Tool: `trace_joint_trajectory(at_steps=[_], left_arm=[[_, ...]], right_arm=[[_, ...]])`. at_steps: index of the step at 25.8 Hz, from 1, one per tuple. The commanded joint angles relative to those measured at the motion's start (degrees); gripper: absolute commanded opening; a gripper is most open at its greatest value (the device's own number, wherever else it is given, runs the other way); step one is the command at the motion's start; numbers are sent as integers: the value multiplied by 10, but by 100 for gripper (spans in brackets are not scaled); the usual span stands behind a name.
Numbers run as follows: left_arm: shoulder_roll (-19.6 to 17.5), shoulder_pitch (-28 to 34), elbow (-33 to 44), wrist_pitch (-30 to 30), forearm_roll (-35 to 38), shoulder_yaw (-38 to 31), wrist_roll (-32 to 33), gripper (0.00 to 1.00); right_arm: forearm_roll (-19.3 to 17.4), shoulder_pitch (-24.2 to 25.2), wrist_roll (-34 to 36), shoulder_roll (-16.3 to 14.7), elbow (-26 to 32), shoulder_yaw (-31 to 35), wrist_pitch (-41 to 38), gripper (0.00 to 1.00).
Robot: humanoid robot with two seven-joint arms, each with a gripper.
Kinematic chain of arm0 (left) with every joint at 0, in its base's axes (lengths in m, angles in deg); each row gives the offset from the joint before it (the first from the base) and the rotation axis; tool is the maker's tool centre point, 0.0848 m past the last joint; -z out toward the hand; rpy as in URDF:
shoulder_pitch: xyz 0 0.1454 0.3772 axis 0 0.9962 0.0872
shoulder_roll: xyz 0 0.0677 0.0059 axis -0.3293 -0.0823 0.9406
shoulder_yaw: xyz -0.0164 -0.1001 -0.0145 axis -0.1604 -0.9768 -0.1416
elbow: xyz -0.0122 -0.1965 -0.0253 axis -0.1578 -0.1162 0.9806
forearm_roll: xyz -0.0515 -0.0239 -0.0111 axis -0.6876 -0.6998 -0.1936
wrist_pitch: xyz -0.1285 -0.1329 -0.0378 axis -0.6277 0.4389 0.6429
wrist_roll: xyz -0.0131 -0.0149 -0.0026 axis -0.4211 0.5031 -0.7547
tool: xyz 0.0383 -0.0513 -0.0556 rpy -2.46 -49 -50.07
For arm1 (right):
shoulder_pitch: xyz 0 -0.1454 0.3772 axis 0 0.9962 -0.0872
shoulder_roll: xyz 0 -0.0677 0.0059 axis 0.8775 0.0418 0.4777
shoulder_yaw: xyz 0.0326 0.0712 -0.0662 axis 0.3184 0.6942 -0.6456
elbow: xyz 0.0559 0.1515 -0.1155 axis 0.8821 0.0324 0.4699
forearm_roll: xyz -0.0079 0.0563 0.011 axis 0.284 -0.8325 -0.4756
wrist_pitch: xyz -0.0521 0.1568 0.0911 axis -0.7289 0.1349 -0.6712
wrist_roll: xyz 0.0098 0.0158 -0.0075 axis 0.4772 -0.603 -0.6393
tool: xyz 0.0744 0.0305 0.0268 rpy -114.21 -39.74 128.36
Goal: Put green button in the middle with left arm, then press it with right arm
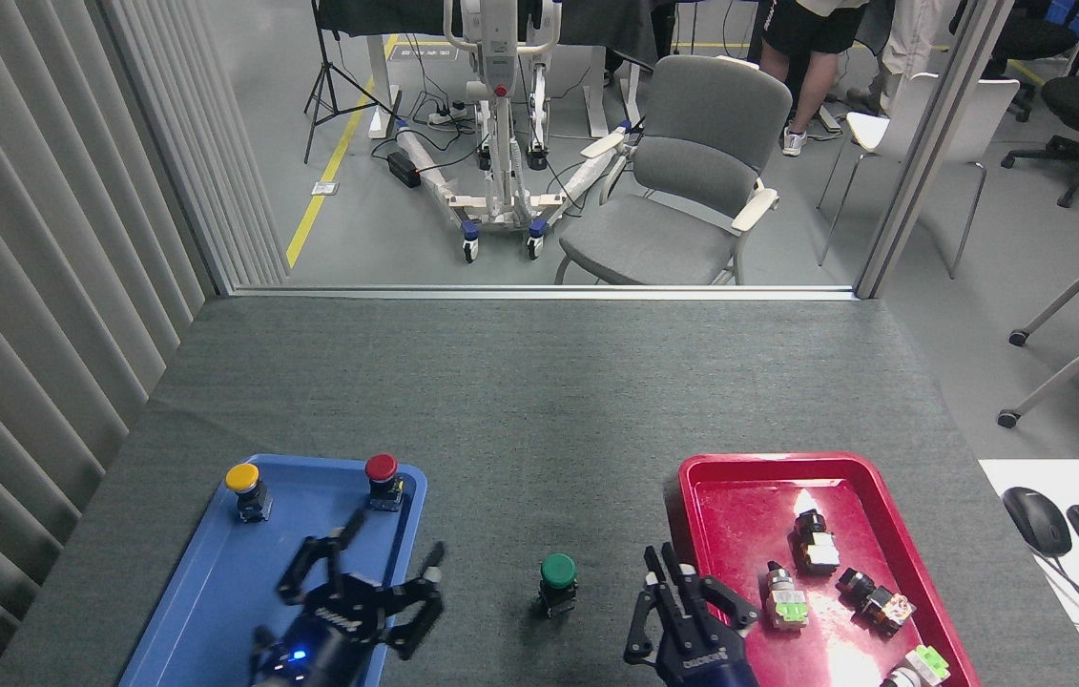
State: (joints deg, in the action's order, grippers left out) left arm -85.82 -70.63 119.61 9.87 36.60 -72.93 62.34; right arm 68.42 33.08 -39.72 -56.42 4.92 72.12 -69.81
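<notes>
Your round dark-green-capped push button stands upright on the bare dark-grey felt mat, between the blue plastic tray and red plastic tray, free for pressing. Your left gripper hangs over the blue tray, fingers spread and empty. Your right gripper sits just beside the button with fingers drawn narrow, holding nothing, not yet lined up to press.

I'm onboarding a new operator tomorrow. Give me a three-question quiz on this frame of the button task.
1. True or false: the green button stands upright on the grey mat, between the blue tray and the red tray.
2. Which capped buttons are in the blue tray? A) yellow and red B) yellow and green C) red only
3. Fill in: the left gripper is ____, holding nothing.

Key: 1 true. 2 A: yellow button, red button. 3 open.
</notes>
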Motion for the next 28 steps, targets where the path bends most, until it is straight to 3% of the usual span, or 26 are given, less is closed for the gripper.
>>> trace_joint_trajectory(at_steps=[1, 6, 10, 15, 20, 23, 24, 27, 28], left_arm=[[-3, 42, 11, -27, 0, -107, -3, 99], [-2, 60, 9, -26, 0, -160, -3, 99], [-3, 60, 2, -27, -1, -170, -3, 99], [-3, 61, 2, -25, -1, -173, -2, 99], [-3, 62, 1, -25, -3, -186, -2, 99], [-3, 62, 1, -21, -3, -194, -2, 99], [-3, 62, 1, -21, -3, -195, -2, 99], [-3, 62, -2, -21, -5, -196, -2, 99], [-3, 62, -5, -21, -6, -196, -2, 99]], right_arm=[[0, -44, -2, 6, -39, -55, 22, 0], [0, -101, -3, 25, -123, -108, 49, 0], [0, -111, -3, 32, -156, -121, 61, 0], [1, -119, 4, 38, -239, -135, 62, 0], [-4, -124, 6, 43, -230, -131, 87, 0], [-17, -127, 43, 47, -189, -125, 99, 2], [-27, -128, 49, 48, -176, -124, 104, 14], [-59, -129, 49, 43, -139, -124, 143, 71], [-63, -127, 50, 41, -130, -124, 158, 85]])
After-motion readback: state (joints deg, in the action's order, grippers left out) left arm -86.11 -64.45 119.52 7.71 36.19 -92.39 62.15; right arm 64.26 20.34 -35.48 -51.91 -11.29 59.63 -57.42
